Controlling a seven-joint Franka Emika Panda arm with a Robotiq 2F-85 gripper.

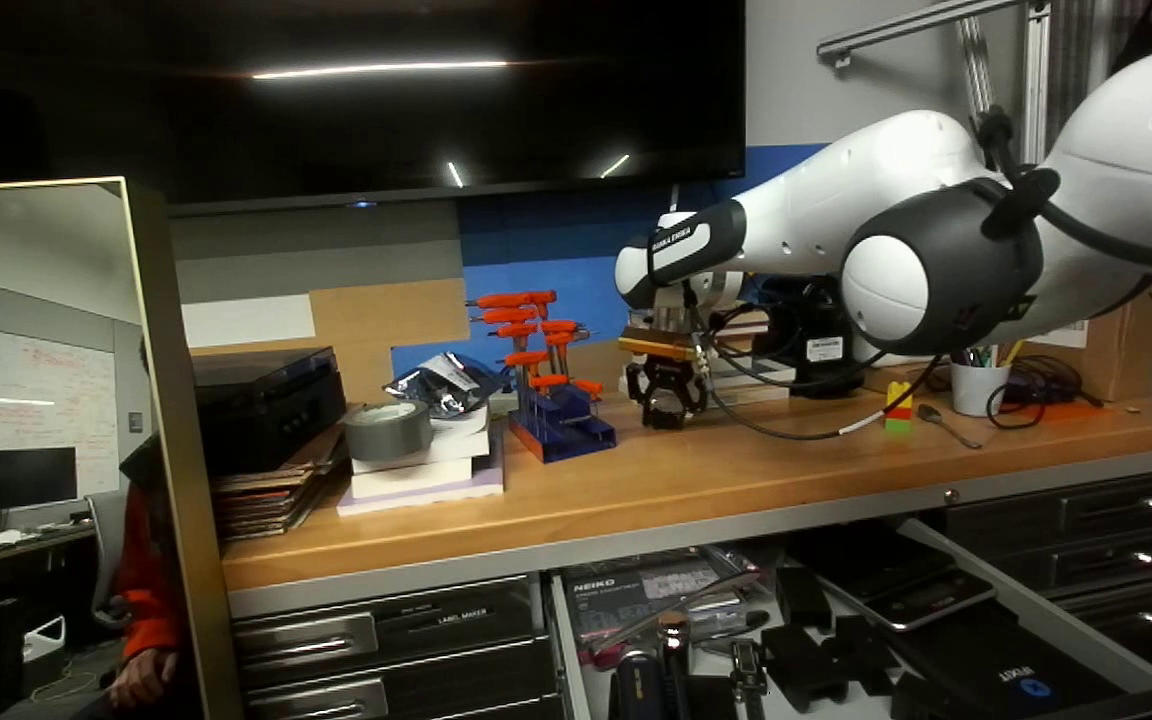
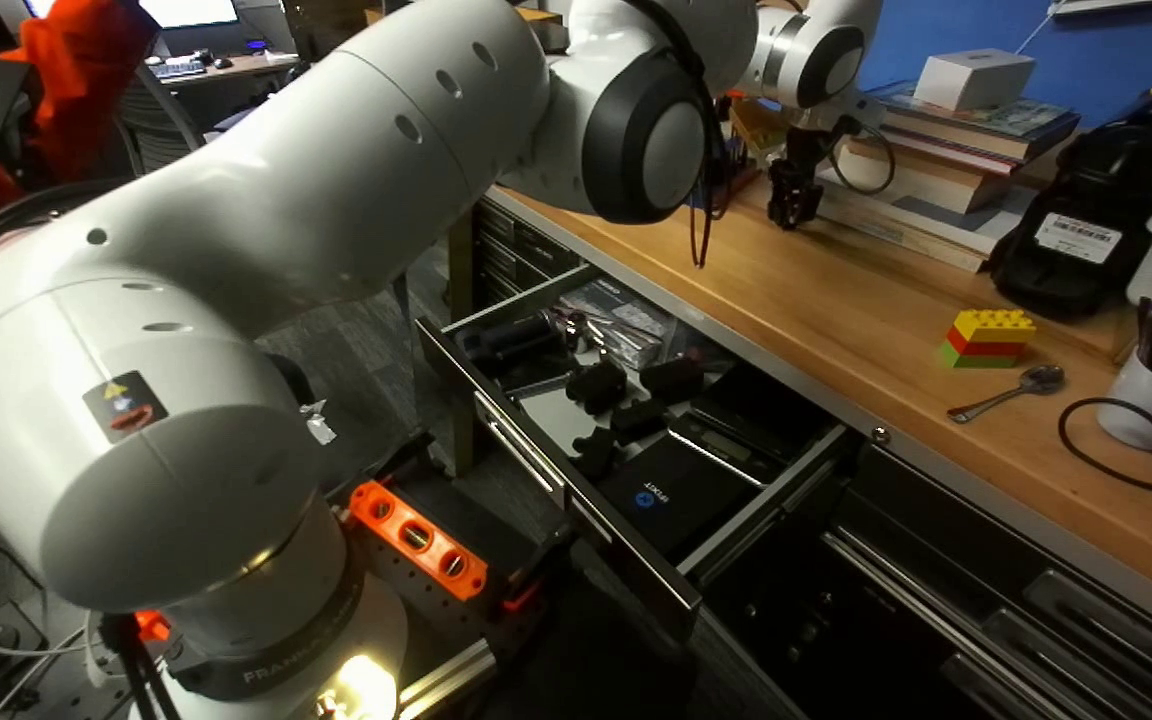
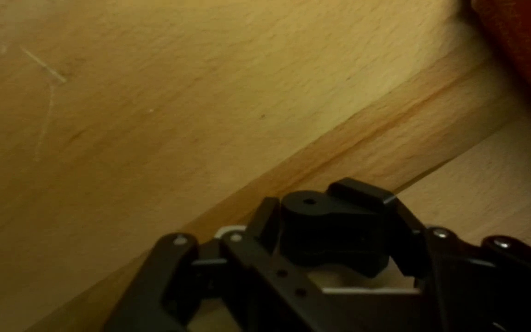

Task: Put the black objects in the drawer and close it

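Observation:
My gripper [image 3: 332,205] is closing on a small matte black object [image 3: 334,237] with a rounded end and a small hole, one finger along each side. The gripper is low over the wooden worktop in both exterior views [image 1: 671,412] [image 2: 793,205]; I cannot tell whether the object touches the wood. The drawer [image 1: 1066,622] is pulled open below the worktop. Its front with the pale handle strip shows in an exterior view [image 2: 524,450]. Several black blocky pieces [image 2: 638,420] lie inside it; I cannot tell which of them is the second black object.
A hex-key rack [image 1: 566,425] with red handles stands beside the gripper. A book stack [image 2: 966,185] and a black device [image 2: 1076,215] stand behind it. Books with tape [image 1: 388,432], a toy-brick block [image 2: 988,340], a spoon [image 2: 1011,392] and a cup [image 2: 1151,405] are on the worktop.

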